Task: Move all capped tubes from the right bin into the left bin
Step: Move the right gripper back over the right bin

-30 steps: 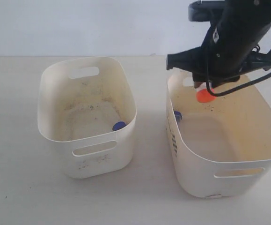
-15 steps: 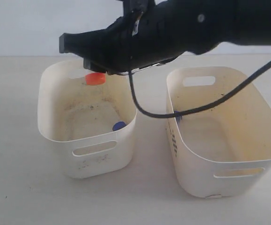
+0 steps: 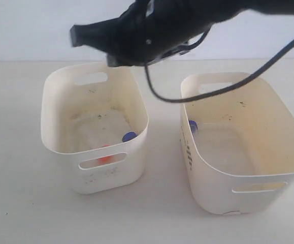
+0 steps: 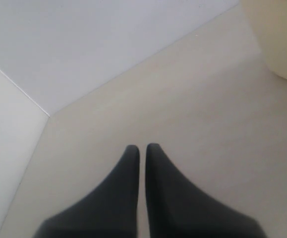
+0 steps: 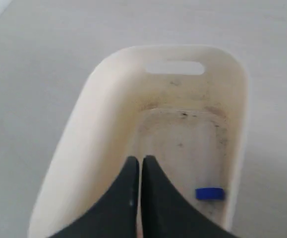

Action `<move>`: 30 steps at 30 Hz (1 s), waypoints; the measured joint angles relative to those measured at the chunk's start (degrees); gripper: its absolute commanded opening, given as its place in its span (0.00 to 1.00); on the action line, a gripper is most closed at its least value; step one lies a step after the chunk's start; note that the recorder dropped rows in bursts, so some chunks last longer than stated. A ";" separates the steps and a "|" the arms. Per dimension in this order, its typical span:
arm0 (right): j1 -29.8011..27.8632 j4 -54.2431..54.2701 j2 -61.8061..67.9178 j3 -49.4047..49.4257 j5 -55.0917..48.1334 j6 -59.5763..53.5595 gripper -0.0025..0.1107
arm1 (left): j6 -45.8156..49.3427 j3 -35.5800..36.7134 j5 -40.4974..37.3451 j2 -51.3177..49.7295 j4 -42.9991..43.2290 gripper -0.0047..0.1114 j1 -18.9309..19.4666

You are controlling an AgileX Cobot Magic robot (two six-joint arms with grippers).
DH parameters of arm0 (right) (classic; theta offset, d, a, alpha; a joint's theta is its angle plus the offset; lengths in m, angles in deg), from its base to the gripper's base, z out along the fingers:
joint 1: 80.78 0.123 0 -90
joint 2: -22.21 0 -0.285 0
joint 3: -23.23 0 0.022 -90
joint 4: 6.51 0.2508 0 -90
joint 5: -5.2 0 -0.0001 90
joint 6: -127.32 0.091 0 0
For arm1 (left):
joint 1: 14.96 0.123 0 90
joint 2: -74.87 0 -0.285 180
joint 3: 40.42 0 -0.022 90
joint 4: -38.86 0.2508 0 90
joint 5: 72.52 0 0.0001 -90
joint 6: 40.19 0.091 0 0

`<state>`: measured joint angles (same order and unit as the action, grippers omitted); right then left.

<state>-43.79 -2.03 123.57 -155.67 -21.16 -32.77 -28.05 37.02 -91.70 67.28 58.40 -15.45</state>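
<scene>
Right gripper (image 3: pixel 76 36): black, fingers (image 5: pixel 128 183) pressed together on nothing, reached across the middle, hanging above the far end of the narrow cream plastic bin (image 3: pixel 60 86).
Left gripper (image 4: pixel 142 148): black fingers (image 4: pixel 126 173) closed to a hairline slit, nothing between them, over the bare pale table (image 4: pixel 207 124).
Narrow cream plastic bin: on the left, handle slots at both ends, inside dirty with dark specks and grey smudges.
Blue-capped clear tube (image 3: pixel 129 136): lying on that bin's floor near its near right corner.
Orange-red cap (image 3: pixel 104 152): low in the same bin at the near wall, showing partly through the handle slot; tube body too hidden to tell.
Wide cream plastic bin (image 3: pixel 248 175): on the right, yellowish inside, dark printed marks on the long side facing the narrow bin.
Second blue cap (image 3: pixel 192 125): inside the wide bin, against its left wall.
Black cable (image 3: pixel 172 100): looping down from the arm, across the gap between the bins.
</scene>
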 measured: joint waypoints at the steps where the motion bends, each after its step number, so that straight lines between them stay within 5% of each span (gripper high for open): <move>1: -1.35 -0.38 -0.93 -0.11 -1.91 0.00 0.03 | 0.00 0.00 0.00 0.00 0.00 0.08 0.00; 9: -15.42 -1.45 -4.35 -0.35 -25.12 -6.06 0.03 | 0.00 0.00 0.00 0.00 0.00 0.08 0.00; 16: -23.31 4.96 -4.35 -0.35 -32.38 -13.24 0.03 | 0.00 0.00 0.00 0.00 0.00 0.08 0.00; 30: -24.43 10.65 2.71 -0.35 -34.77 -17.47 0.03 | 0.00 0.00 0.00 0.00 0.00 0.08 0.00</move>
<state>-68.22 8.62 126.28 -156.01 -55.93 -50.24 -28.05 37.02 -91.70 67.28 58.40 -15.45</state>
